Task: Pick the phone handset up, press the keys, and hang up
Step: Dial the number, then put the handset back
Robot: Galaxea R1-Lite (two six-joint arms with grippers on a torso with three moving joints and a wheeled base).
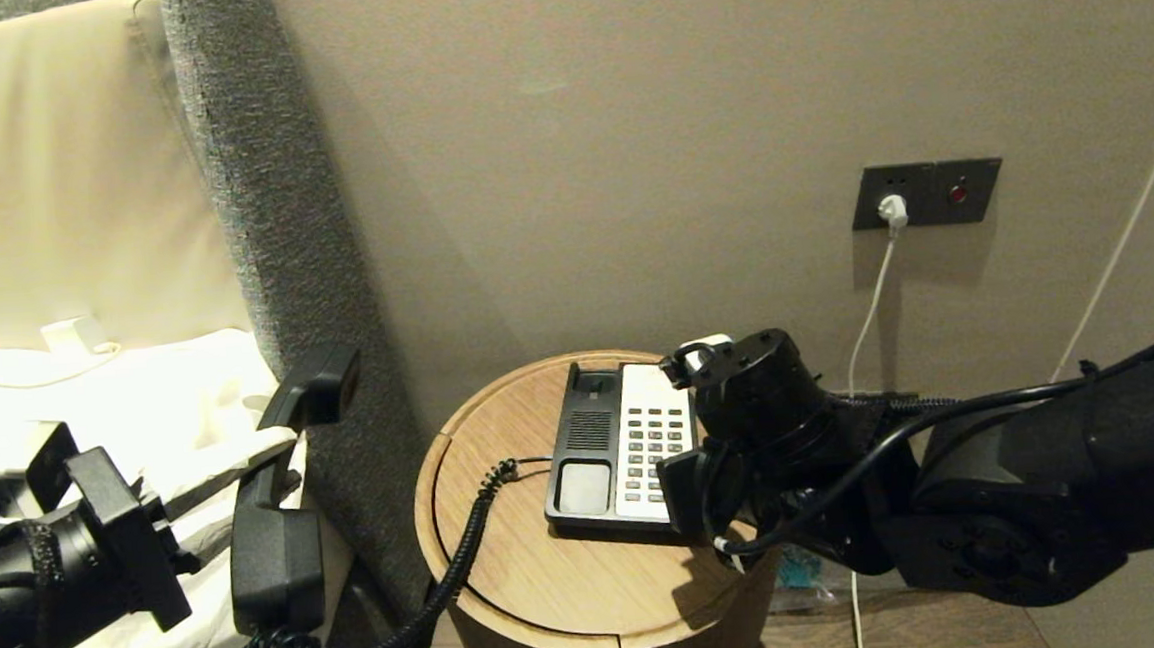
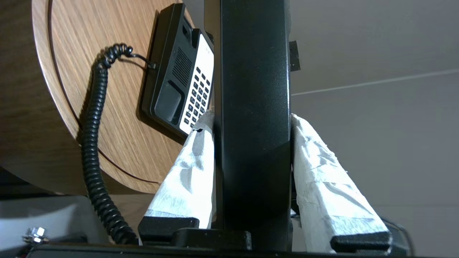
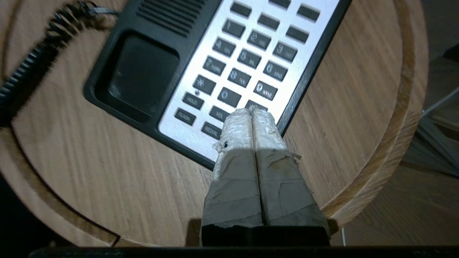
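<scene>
The black phone handset [image 1: 275, 543] hangs upright off the table's left side, over the bed. My left gripper [image 2: 251, 120] is shut on its middle, one white-wrapped finger on each side of the handset [image 2: 254, 89]. Its coiled cord [image 1: 461, 561] sags down to the phone base [image 1: 585, 454] on the round wooden table [image 1: 573, 585]. My right gripper [image 3: 251, 111] is shut and empty, its joined tips over the key just below the 9, at the near right corner of the keys [image 3: 247, 59]. I cannot tell whether they touch. In the head view the right wrist hides those tips; the keys [image 1: 654, 439] show beside it.
A grey padded headboard [image 1: 271, 232] stands between the bed [image 1: 140, 391] and the table. On the wall behind, a dark socket plate [image 1: 925, 194] holds a white charger whose cable drops behind my right arm. The table has a raised rim [image 3: 401, 118].
</scene>
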